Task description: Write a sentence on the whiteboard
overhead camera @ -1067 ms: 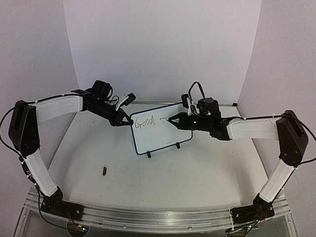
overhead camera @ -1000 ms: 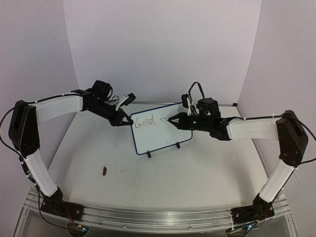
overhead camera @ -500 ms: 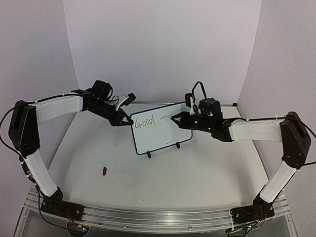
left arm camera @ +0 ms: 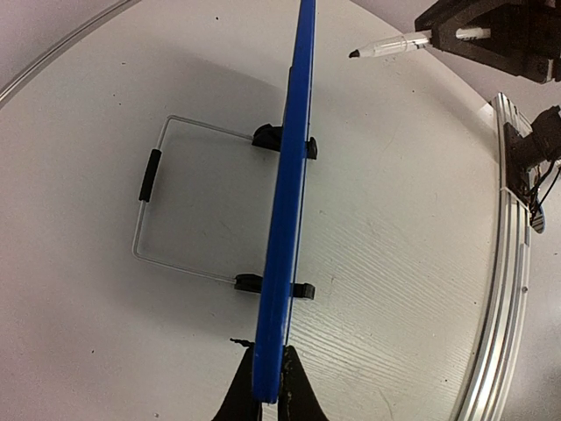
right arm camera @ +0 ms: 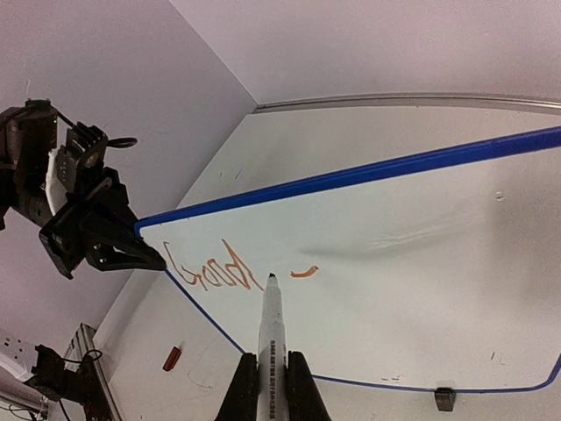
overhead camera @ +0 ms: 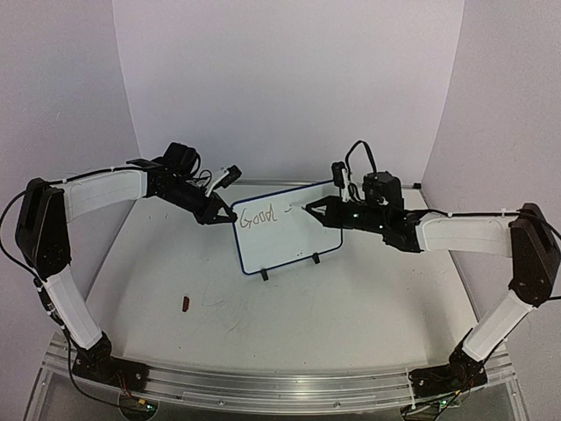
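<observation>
The whiteboard (overhead camera: 289, 244) stands on two black feet at mid table, its blue rim edge-on in the left wrist view (left arm camera: 285, 219). It carries "Good" (overhead camera: 257, 217) in thin orange-brown letters (right arm camera: 210, 270), and a short stroke (right arm camera: 304, 273) to their right. My left gripper (overhead camera: 219, 215) is shut on the board's upper left corner (left arm camera: 270, 386). My right gripper (overhead camera: 329, 211) is shut on a white marker (right arm camera: 269, 338). The marker's dark tip points at the board between "Good" and the stroke. In the left wrist view the marker (left arm camera: 390, 46) stands a little apart from the board face.
A small red marker cap (overhead camera: 185, 304) lies on the table at the front left, also in the right wrist view (right arm camera: 172, 358). A wire stand (left arm camera: 153, 197) props the board from behind. An aluminium rail (overhead camera: 263, 386) runs along the near edge. Walls close the back and sides.
The short stroke to the right of "Good" is new. My right arm has since drawn back to the right with the marker. The left gripper and the board have not moved.
</observation>
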Action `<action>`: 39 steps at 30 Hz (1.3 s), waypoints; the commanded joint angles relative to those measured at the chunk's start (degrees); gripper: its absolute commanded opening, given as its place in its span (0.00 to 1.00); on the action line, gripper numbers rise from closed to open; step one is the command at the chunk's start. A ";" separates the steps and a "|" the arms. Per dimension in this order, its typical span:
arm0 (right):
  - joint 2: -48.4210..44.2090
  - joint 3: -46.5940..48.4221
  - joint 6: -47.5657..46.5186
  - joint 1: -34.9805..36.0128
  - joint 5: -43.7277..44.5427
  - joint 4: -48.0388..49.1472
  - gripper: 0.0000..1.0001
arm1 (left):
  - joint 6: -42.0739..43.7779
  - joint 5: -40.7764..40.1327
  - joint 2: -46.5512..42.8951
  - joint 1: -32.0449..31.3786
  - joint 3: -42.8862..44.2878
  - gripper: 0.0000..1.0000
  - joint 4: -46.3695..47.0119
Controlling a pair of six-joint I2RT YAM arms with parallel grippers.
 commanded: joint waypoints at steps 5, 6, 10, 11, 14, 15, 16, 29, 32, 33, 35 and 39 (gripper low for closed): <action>1.38 3.15 -0.97 -0.13 -0.85 1.59 0.00 | 2.82 -6.93 2.60 -0.59 0.23 0.00 -4.17; 1.76 3.53 -0.85 -0.14 -0.35 1.59 0.00 | 2.83 -6.91 2.67 -0.61 0.29 0.00 -4.15; 2.76 4.01 -0.43 -0.14 1.04 2.49 0.00 | 2.82 -6.93 2.70 -0.59 0.32 0.00 -4.14; 2.95 4.21 -0.43 -0.14 1.27 2.51 0.00 | 2.82 -6.93 2.67 -0.60 0.32 0.00 -4.17; 3.59 4.53 -0.32 -0.14 1.89 2.68 0.00 | 2.84 -6.95 2.77 -0.60 0.32 0.00 -4.23; 3.73 4.57 -0.31 -0.14 2.14 2.69 0.00 | 2.83 -6.97 2.78 -0.64 0.32 0.00 -4.22; 3.92 4.58 -0.27 -0.14 2.47 2.69 0.00 | 2.89 -7.00 2.78 -0.64 0.32 0.00 -4.22; 4.82 2.26 0.62 -0.14 3.50 2.86 0.00 | 2.90 -7.19 2.60 -0.61 0.32 0.00 -4.24; 4.89 1.06 1.04 -0.14 3.55 2.99 0.00 | 2.93 -7.19 2.62 -0.60 0.32 0.00 -4.28; 4.99 0.73 1.21 -0.14 3.56 3.12 0.00 | 2.90 -7.19 2.62 -0.61 0.34 0.00 -4.30; 5.15 0.08 1.50 -0.14 3.63 3.44 0.00 | 2.90 -7.14 2.60 -0.60 0.33 0.00 -4.31; 5.49 -0.42 1.76 -0.14 3.69 3.46 0.00 | 2.92 -7.17 2.60 -0.60 0.40 0.00 -4.31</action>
